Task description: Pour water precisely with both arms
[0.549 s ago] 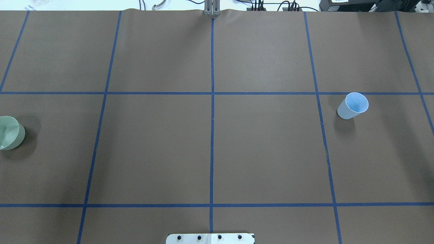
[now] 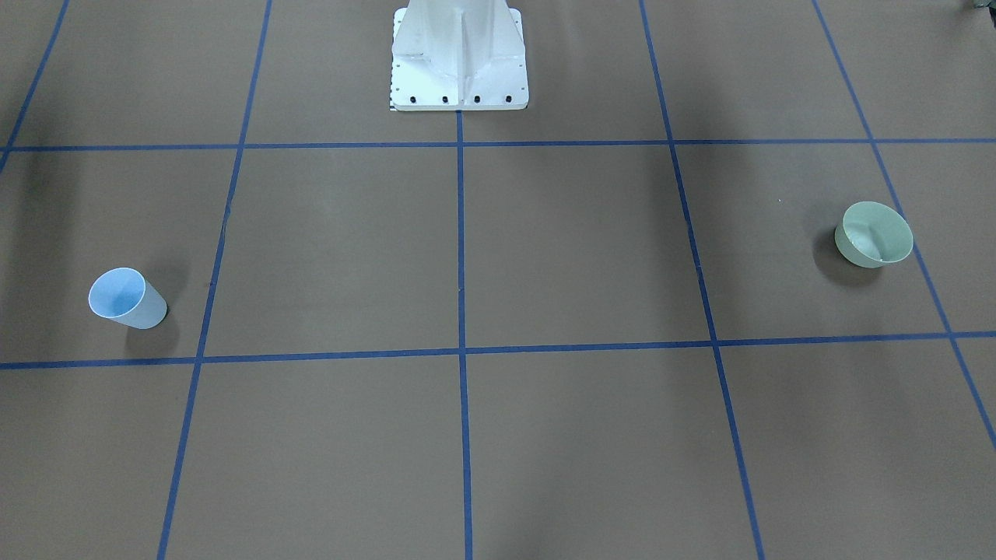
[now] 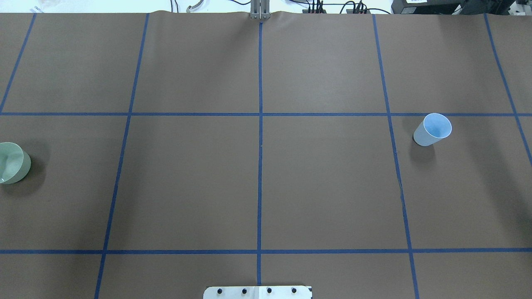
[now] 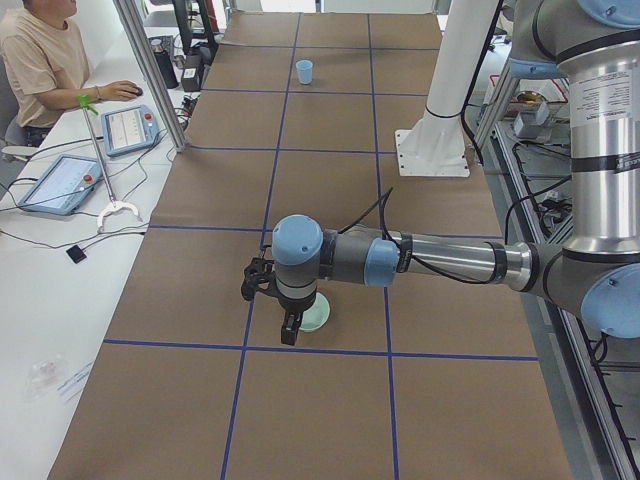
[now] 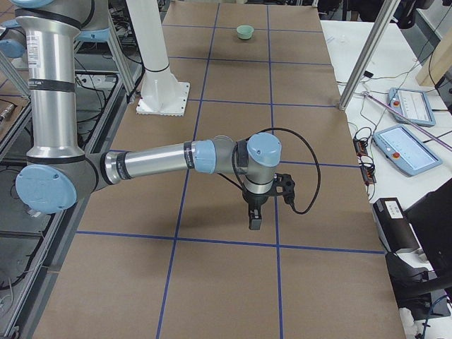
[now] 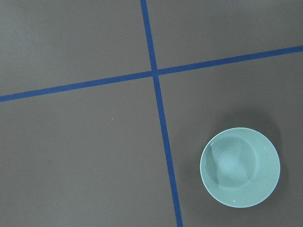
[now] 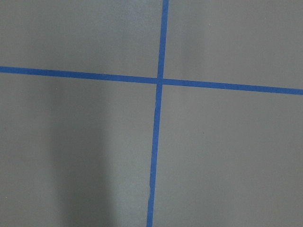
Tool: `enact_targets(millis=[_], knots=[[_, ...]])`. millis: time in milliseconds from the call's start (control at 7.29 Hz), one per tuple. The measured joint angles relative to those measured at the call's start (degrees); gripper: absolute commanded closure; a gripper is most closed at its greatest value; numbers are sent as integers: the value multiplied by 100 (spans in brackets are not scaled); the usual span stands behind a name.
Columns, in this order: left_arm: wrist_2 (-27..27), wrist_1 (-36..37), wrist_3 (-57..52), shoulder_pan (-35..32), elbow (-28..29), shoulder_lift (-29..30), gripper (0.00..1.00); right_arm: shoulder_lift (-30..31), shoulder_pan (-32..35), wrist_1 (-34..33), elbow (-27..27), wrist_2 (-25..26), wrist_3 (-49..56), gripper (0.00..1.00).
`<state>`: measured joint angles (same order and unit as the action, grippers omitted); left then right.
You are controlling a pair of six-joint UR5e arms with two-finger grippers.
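Matt cover, glossy bowl, metal arms

We saw a matt brown, paper-like cover (image 3: 191, 182), nearly smooth, crossed by smooth blue tape (image 3: 259, 166). The green bowl (image 6: 240, 167) looked smooth and glossy, with a pale sheen inside, like glazed ware or hard plastic. The blue cup (image 3: 432, 130) was smooth but duller. The left arm (image 4: 450, 262) and right arm (image 5: 148, 164) had satin grey metal tubes and shiny light-blue caps that looked plastic. The pedestal (image 2: 459, 54) looked like white painted metal with a soft gloss.

Brown table (image 3: 332, 187), blue tape grid (image 3: 260, 166): that's your stage.
Your white bench (image 4: 50, 300) runs alongside it, pendant tablets (image 4: 128, 128) lying there, aluminium posts (image 4: 150, 70) rising at the edge, soft shadows.
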<state>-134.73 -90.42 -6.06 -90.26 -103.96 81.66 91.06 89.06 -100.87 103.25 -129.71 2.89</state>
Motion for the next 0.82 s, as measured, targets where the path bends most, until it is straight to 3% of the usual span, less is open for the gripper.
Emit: enact_targets(millis=[412, 824], knots=[[-3, -250, 31, 0, -55, 62, 0, -26, 5, 750, 16, 5, -5, 0], [30, -1372, 53, 0, 49, 198, 0, 150, -5, 1409, -27, -90, 45, 0]])
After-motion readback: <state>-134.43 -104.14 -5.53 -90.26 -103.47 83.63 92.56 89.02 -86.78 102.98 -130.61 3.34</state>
